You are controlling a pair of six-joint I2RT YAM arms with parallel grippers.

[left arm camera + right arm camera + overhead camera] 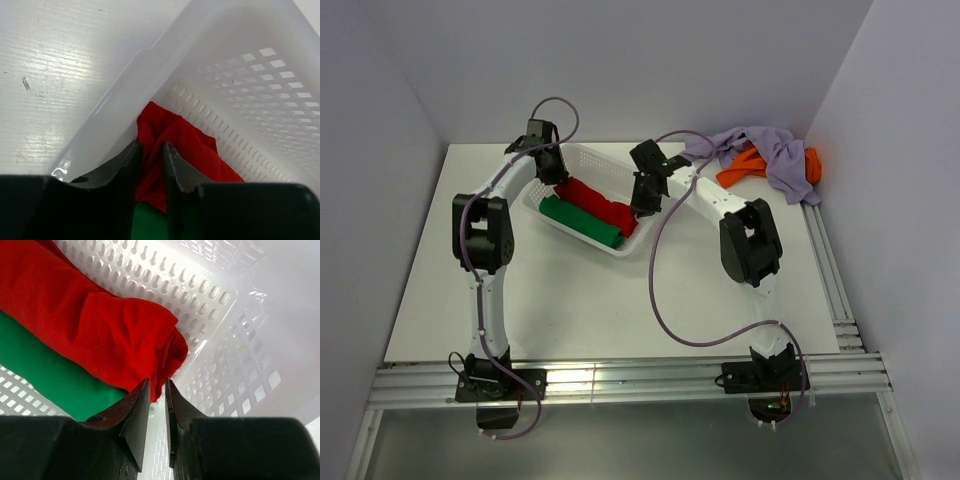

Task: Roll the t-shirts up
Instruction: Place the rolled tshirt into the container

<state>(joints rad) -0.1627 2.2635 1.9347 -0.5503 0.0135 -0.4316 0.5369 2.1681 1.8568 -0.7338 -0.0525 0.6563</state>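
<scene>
A rolled red t-shirt (595,203) lies in the white lattice basket (610,158) beside a rolled green t-shirt (578,222). My left gripper (550,170) is at the roll's far left end. In the left wrist view the gripper (150,145) is partly open at a fold of the red t-shirt (192,147), with the green t-shirt (150,222) below. My right gripper (642,205) is at the roll's right end. In the right wrist view the gripper (157,382) is nearly closed, at the edge of the red t-shirt (100,325) next to the green t-shirt (45,375).
A lavender t-shirt (770,150) and an orange t-shirt (745,168) lie heaped at the table's far right corner. The basket walls (240,90) (225,365) stand close around both grippers. White walls enclose the table on three sides.
</scene>
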